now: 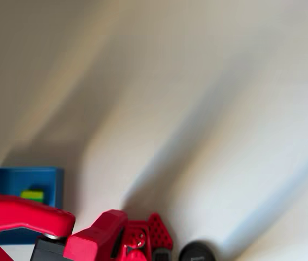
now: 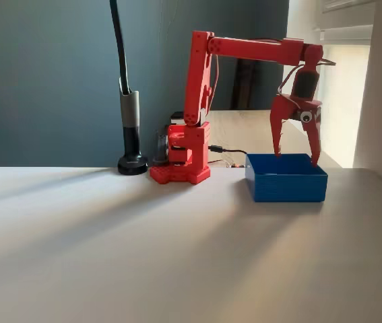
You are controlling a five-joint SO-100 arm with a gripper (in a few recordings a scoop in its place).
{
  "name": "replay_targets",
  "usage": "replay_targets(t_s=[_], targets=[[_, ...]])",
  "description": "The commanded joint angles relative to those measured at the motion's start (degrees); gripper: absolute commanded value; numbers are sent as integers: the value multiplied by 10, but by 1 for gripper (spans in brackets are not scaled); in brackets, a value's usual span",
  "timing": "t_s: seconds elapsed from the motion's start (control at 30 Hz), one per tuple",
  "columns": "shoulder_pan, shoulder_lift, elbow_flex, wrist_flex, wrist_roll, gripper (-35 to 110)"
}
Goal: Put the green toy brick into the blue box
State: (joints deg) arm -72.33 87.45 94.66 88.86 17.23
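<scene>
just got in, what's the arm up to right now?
The red arm's end effector hangs open above the blue box, holding nothing. In the overhead view the green toy brick lies inside the box, so the drop looks done. The box sits on the pale table, to the right of the arm's base in the fixed view.

No readable text, labels or numbers anywhere.
</scene>
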Motion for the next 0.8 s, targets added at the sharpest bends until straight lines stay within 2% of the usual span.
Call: replay_targets(t_s=[0.0, 0.33, 0.77], targets=[[-11, 60, -12, 11, 2, 29], [32, 61, -50, 10, 1, 2], [130, 61, -196, 9, -38, 0]])
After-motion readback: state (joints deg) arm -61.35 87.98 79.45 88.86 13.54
